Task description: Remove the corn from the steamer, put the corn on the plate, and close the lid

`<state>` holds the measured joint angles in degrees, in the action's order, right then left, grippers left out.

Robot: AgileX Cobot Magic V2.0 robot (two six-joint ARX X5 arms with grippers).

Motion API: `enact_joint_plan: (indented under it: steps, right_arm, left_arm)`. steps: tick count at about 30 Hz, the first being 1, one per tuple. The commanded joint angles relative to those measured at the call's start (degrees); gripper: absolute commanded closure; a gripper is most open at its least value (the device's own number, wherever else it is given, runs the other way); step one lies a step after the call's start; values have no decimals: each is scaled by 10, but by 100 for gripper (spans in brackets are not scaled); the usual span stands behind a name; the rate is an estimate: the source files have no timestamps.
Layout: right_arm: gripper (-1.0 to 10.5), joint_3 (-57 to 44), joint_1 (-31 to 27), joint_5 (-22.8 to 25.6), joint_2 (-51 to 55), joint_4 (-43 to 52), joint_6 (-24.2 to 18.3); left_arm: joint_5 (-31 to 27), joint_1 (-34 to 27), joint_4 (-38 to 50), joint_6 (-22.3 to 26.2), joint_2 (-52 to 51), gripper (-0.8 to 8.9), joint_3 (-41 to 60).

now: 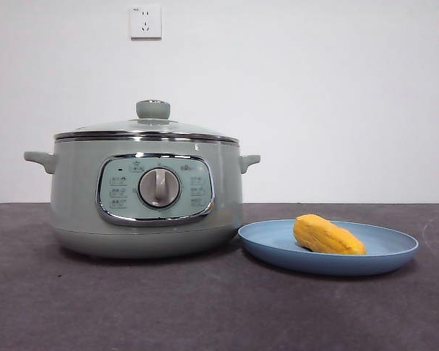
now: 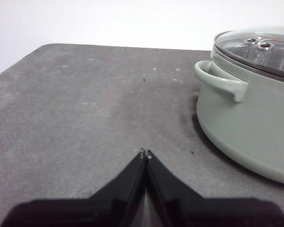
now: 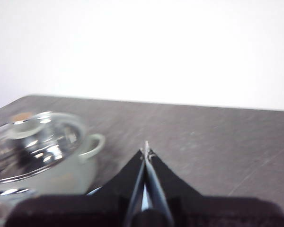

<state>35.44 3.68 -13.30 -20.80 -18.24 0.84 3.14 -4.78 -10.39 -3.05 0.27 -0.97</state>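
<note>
- Corn sits on the blue plate, up front on the table.
- Just beside the plate, a bit further back: the green steamer with its lid on.
- Left gripper is pinched closed, holding nothing, hanging over bare table near the steamer's handle.
- Right gripper is closed and empty too.

The steamer, left of centre in the front view, has a smooth, softly glossy sage-green shell; its control panel is framed in bright chrome around a brushed silver dial. The lid on top is clear glass with a polished chrome rim and a smooth green knob. At lower right, the plate looks like matt light-blue plastic, the corn dull and faintly ridged. The table is rough, matt grey
</note>
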Motion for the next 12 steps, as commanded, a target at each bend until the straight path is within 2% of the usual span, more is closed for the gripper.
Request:
enact_joint_plan:
  steps: [1,5,12]
  right_arm:
    - [945,-98,-12,4,46,89,13]
    - [946,-194,-15,37,100,147,13]
    - [946,-293,-14,93,179,165,33]
  left_arm:
    - [0,-2,2,-2,-1,817,8]
    - [-1,-2,2,-2,-1,817,8]
    - [-1,-2,2,-2,-1,817,8]
